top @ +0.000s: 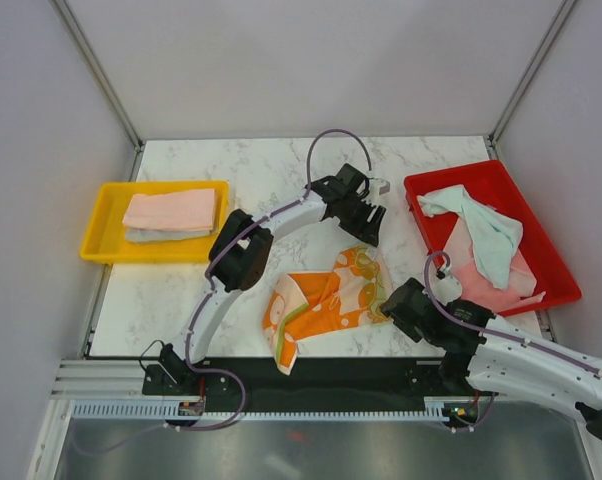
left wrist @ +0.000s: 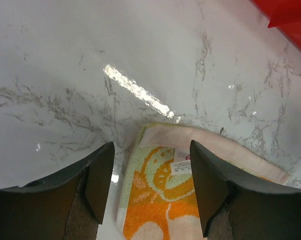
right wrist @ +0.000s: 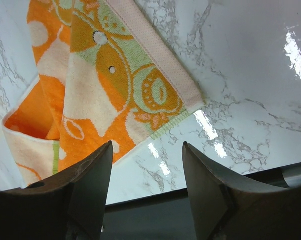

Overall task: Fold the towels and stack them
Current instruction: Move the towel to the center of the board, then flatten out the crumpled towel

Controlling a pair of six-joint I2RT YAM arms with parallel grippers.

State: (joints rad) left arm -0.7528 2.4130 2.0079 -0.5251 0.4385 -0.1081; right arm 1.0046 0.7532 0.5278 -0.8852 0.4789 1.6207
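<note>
Marble-topped table. Red tray at its right edge, yellow tray at its left edge.

Orange printed towel lies loose and rumpled near the middle of the front edge, partly doubled over, one end trailing onto the black strip in front.

Red tray: mint towel crumpled on top of a pink towel, neither folded.

Yellow tray: pale pink towel, folded flat, on a grey-white towel.

Left gripper hangs over the orange towel's far end. Jaws spread wide, the labelled corner lying between them — not pinched.

Right gripper sits low at the towel's right edge, near the table's front. Jaws apart, nothing between them.
</note>
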